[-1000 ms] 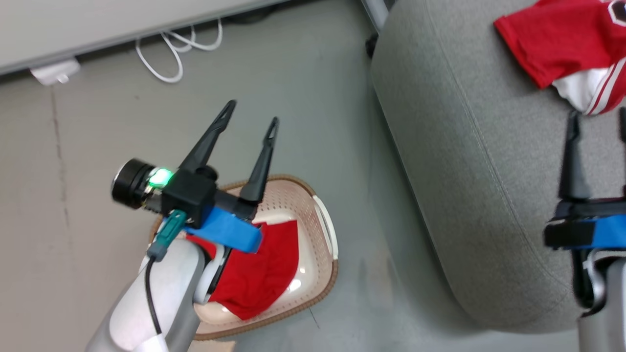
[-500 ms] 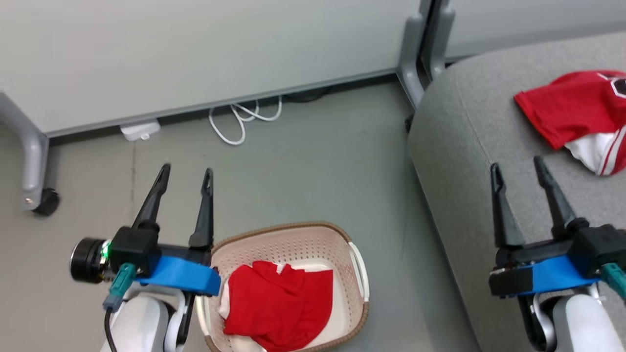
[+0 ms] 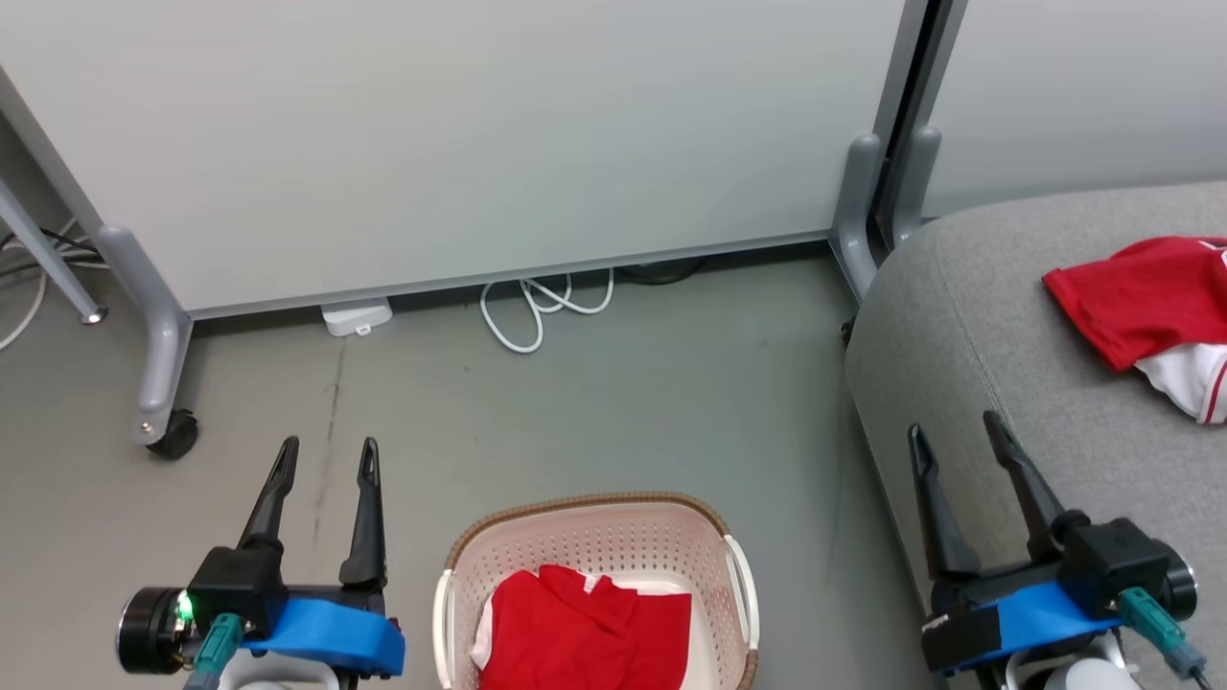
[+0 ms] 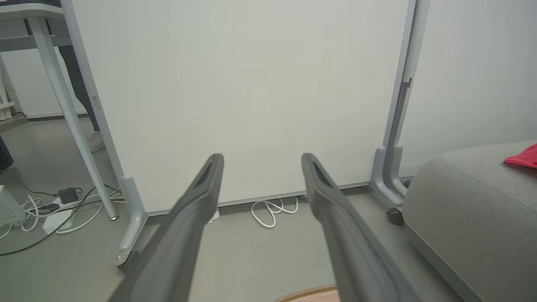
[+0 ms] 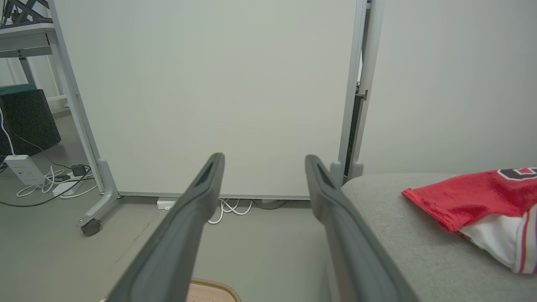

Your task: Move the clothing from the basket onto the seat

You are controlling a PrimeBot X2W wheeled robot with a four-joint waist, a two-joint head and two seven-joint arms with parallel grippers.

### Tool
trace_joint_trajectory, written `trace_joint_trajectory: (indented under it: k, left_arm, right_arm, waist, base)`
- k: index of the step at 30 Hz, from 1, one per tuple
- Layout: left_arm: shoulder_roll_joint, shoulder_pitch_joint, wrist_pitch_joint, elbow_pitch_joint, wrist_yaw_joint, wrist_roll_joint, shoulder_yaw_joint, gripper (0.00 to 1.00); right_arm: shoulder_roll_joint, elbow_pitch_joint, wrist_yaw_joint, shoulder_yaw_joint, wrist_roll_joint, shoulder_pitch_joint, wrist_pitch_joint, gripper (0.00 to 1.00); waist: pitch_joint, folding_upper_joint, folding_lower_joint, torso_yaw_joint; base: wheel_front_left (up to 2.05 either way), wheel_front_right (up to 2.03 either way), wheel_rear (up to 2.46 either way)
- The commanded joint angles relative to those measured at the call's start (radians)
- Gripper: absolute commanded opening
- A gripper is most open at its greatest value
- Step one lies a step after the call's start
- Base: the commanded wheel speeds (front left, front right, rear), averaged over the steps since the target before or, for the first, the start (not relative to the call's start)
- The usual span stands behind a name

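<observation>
**One red piece left to fetch**

Both of ours are empty right now: left gripper [image 3: 327,446] beside the basket [image 3: 594,500], right gripper [image 3: 955,425] over the seat [image 3: 1007,383] edge, fingers fully spread. We'd drop the left one onto the crumpled red garment [image 3: 585,628] in the basket and pinch a thick fold, clear of the perforated plastic wall. It's floppy cloth in a rigid oval tub. The jersey [image 3: 1131,297] lies on the rounded grey cushion.

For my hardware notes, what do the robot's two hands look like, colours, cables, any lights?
The left hand and right hand match: two long, tapering dark fingers slotted near the tips, a black block, a blue bracket and a teal cable plug. A green light glows beside the left one's black cylinder.
</observation>
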Motion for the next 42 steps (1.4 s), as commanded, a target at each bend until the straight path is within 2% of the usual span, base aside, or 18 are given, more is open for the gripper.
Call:
trace_joint_trajectory:
  k: [1, 12, 27, 36, 40, 42]
  left_arm:
    - [-0.005, 0.016, -0.003, -0.001, -0.005, 0.011, 0.013, 1.00]
    - [-0.034, 0.041, -0.003, 0.017, -0.031, 0.045, 0.062, 1.00]
    - [-0.048, 0.009, -0.003, 0.030, -0.052, 0.072, 0.082, 1.00]
    - [-0.010, -0.120, -0.003, 0.080, -0.067, 0.090, 0.016, 1.00]
    - [0.015, -0.185, -0.003, 0.124, -0.069, 0.094, -0.037, 1.00]
    - [0.035, -0.235, -0.003, 0.156, -0.068, 0.089, -0.092, 1.00]
  right_arm:
    - [0.004, 0.006, 0.000, 0.005, 0.011, 0.023, 0.000, 1.00]
    - [0.004, 0.047, 0.000, 0.048, 0.058, 0.064, 0.000, 1.00]
    - [0.004, 0.050, 0.000, 0.063, 0.062, 0.049, 0.000, 1.00]
    - [0.004, 0.023, 0.000, 0.071, 0.052, -0.029, 0.000, 1.00]
    - [0.004, 0.005, 0.000, 0.067, 0.048, -0.065, 0.000, 1.00]
    - [0.004, -0.008, 0.000, 0.064, 0.045, -0.089, 0.000, 1.00]
  waist:
    - [-0.014, -0.0001, 0.0002, 0.010]
    - [-0.021, -0.0001, 0.0002, 0.038]
    - [-0.006, -0.0001, 0.0002, 0.037]
    - [0.084, -0.0001, 0.0002, -0.003]
    - [0.132, -0.0001, 0.0002, -0.024]
    - [0.167, -0.0001, 0.0002, -0.040]
  base:
    - [0.00, 0.00, 0.00]
    - [0.00, 0.00, 0.00]
    - [0.00, 0.00, 0.00]
    - [0.00, 0.00, 0.00]
    - [0.00, 0.00, 0.00]
    - [0.00, 0.00, 0.00]
